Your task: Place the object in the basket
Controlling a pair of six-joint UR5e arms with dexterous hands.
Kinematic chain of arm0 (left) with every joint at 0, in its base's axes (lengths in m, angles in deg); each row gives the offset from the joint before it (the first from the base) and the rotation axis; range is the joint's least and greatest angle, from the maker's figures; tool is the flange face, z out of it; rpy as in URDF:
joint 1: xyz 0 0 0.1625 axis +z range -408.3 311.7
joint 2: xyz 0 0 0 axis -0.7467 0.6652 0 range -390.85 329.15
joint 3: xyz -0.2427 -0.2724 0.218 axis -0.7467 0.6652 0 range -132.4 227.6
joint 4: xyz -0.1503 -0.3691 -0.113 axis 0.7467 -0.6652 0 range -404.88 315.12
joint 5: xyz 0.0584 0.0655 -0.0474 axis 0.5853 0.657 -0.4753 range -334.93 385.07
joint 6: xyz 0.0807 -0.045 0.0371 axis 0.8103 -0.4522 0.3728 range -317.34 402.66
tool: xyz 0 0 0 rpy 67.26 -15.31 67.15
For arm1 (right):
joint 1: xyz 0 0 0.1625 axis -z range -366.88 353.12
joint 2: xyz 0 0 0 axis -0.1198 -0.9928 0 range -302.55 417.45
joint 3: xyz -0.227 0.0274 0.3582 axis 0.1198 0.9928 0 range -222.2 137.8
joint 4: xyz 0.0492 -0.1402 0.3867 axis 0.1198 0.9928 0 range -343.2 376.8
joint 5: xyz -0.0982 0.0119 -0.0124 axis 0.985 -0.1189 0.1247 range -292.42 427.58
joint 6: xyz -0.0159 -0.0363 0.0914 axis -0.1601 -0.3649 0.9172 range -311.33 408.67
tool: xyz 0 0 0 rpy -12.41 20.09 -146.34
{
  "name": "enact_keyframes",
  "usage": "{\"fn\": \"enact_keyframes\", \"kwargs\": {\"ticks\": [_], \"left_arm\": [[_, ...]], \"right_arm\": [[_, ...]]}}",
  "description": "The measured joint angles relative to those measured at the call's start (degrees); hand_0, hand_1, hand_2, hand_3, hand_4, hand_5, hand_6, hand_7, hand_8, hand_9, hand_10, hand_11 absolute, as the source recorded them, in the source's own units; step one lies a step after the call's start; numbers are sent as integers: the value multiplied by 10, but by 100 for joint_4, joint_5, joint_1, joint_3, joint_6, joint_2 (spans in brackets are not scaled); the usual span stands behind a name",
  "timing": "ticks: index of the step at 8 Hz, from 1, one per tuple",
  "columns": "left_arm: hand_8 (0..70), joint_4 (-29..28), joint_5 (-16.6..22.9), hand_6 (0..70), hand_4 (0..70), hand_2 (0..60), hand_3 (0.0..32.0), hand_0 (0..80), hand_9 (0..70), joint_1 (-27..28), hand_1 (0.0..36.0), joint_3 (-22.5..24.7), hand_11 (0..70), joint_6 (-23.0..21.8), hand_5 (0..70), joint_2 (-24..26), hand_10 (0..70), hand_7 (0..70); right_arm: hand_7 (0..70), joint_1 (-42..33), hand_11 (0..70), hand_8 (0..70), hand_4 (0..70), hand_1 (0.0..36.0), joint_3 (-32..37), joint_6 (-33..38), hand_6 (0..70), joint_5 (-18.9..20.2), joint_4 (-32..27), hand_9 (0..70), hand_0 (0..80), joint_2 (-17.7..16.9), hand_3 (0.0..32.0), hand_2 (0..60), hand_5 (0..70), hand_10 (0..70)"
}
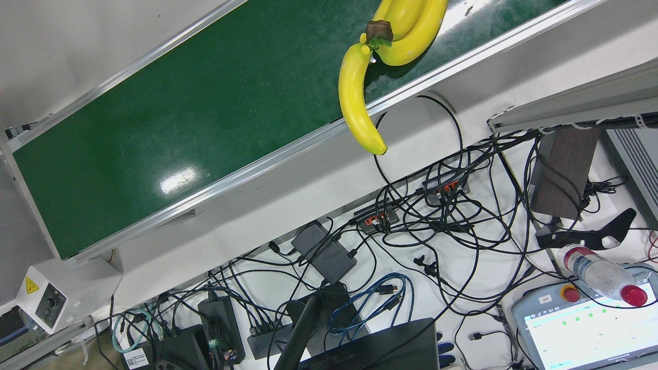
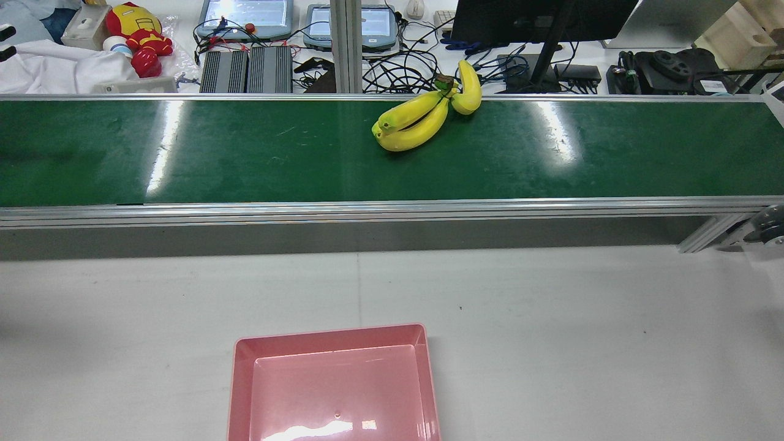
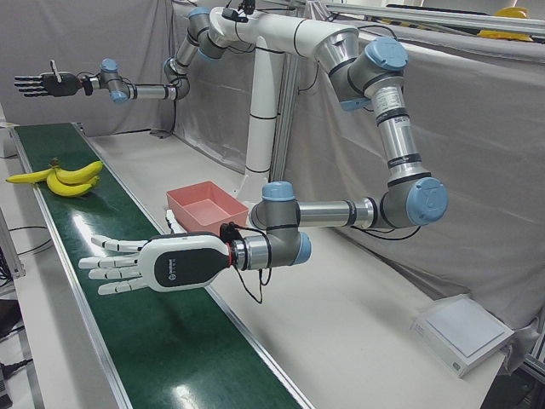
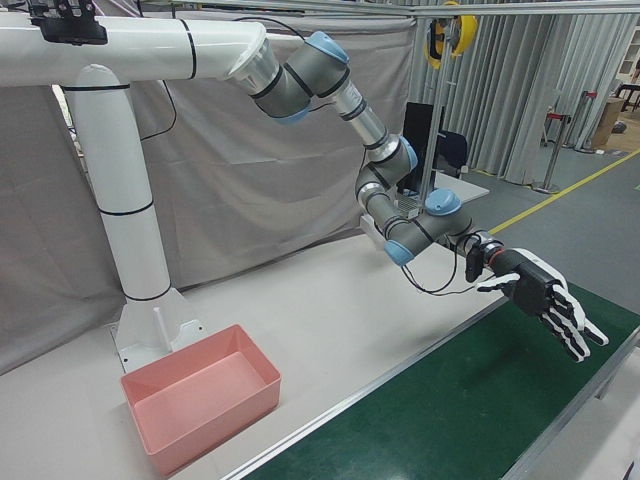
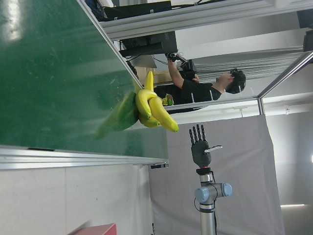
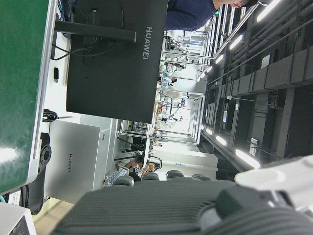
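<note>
A bunch of yellow bananas [image 2: 422, 116] lies on the far side of the green conveyor belt [image 2: 245, 153], and one banana [image 1: 360, 103] hangs over the belt's outer rail. The pink basket [image 2: 331, 332] stands empty on the white table, near the robot. My left hand [image 3: 145, 264], white, hovers open over the belt with its fingers spread, well short of the bananas [image 3: 68, 179]. My right hand [image 4: 540, 295], black, is held open above the belt's other end, and it shows beyond the bananas [image 5: 151, 110] as the right hand [image 5: 200, 149]. Neither hand holds anything.
Behind the belt are tangled cables [image 1: 437, 216], a monitor [image 2: 539, 18], teach pendants [image 2: 245, 15], a water bottle [image 1: 601, 275] and a plush toy [image 2: 138, 37]. A person [image 5: 205, 90] stands past the belt. A white box [image 3: 464, 332] lies on the table's corner.
</note>
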Motion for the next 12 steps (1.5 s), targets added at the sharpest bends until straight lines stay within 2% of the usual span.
{"fn": "enact_keyframes", "kwargs": {"ticks": [12], "left_arm": [[90, 128, 0, 15, 121, 0, 76, 594, 107, 12, 177, 135, 88, -8, 192, 9, 45, 73]], "right_arm": [[0, 2, 0, 0, 0, 0, 0, 0, 0, 0, 0, 0, 0, 0, 0, 0, 0, 0]]}}
